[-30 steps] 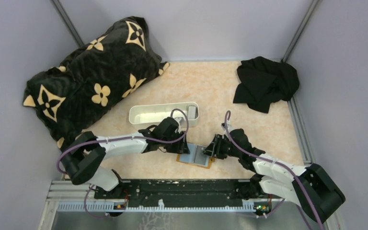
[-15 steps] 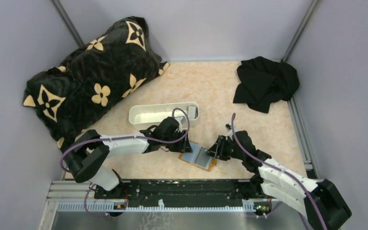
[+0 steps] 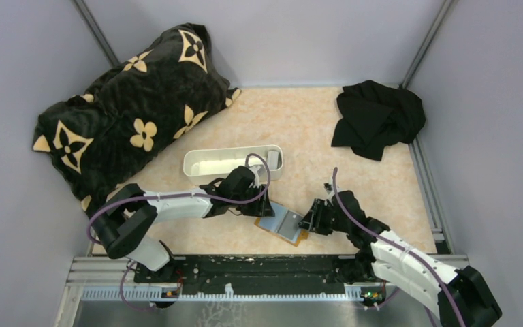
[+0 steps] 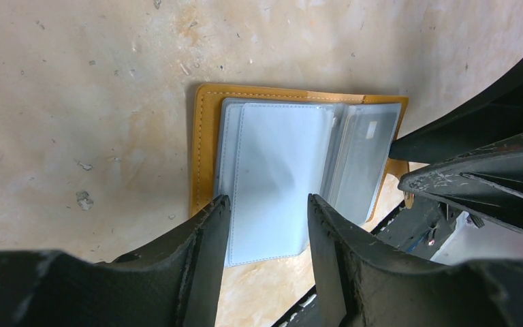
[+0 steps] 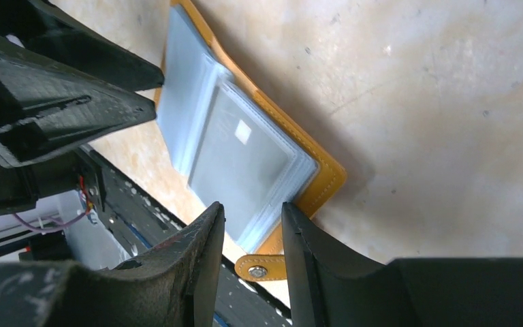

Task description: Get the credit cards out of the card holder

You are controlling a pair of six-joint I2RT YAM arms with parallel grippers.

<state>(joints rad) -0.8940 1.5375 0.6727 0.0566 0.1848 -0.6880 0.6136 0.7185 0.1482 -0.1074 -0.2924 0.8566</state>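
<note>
Card holder point(image 3: 282, 223) lies open flat between the arms; left claw point(image 4: 265, 204) spread over its one half, right claw point(image 5: 252, 212) spread over the other; I see neither pinching.

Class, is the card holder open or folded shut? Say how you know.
Open: the card holder lies spread flat, its grey-blue inside facing up.

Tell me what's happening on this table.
Two robot arms are working on an orange card holder lying open on the table. The left gripper and right gripper sit at opposite ends of it, jaws apart, straddling its grey-blue sleeves without a clear grip. A grey card still shows inside one sleeve. A white tray sits just behind.
</note>
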